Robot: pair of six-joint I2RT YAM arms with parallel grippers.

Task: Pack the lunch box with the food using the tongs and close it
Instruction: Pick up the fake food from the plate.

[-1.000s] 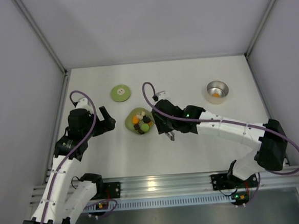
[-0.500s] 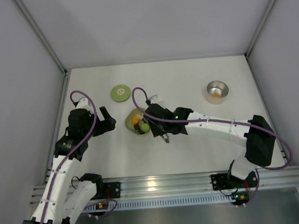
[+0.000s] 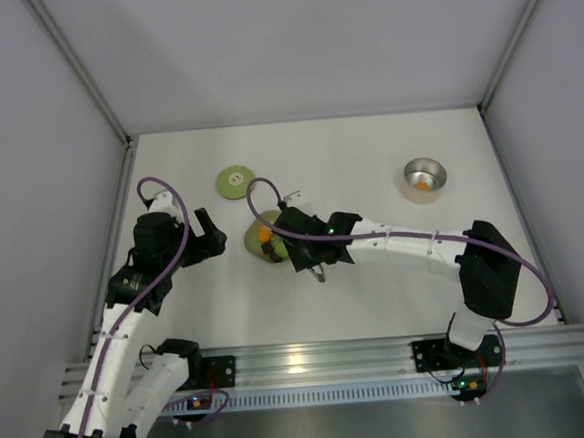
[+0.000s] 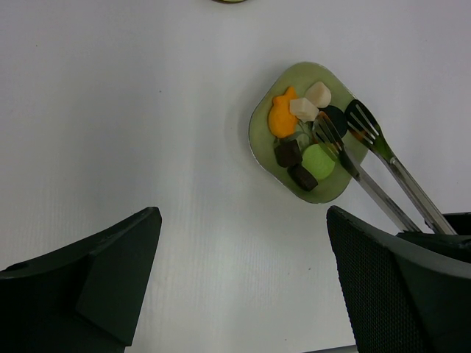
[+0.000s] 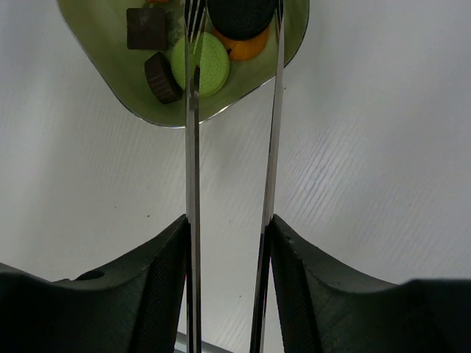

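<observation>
My right gripper (image 5: 228, 228) (image 3: 294, 251) is shut on the tongs (image 5: 192, 147), pressing on both slim arms. The tong tips (image 4: 366, 179) reach over the light green plate (image 4: 261, 140) and stand either side of a black round piece (image 5: 239, 18), with an orange piece (image 5: 246, 48) under it. A green round piece (image 5: 202, 62), brown pieces (image 5: 146, 28), white pieces (image 4: 309, 103) and another orange one (image 4: 282, 118) also lie on the plate. The lunch box (image 3: 409, 176) stands far right, lidless, with an orange piece (image 3: 423, 183) inside. My left gripper (image 4: 243, 272) (image 3: 211, 237) hangs open left of the plate.
The green lid (image 3: 235, 181) lies flat on the table behind the plate. The right arm (image 3: 414, 246) stretches across the table's middle from the right. Grey walls close the table at the left, right and back.
My right arm has come down a little with the tongs, bringing their tips lower over the food. The left arm has not moved.
</observation>
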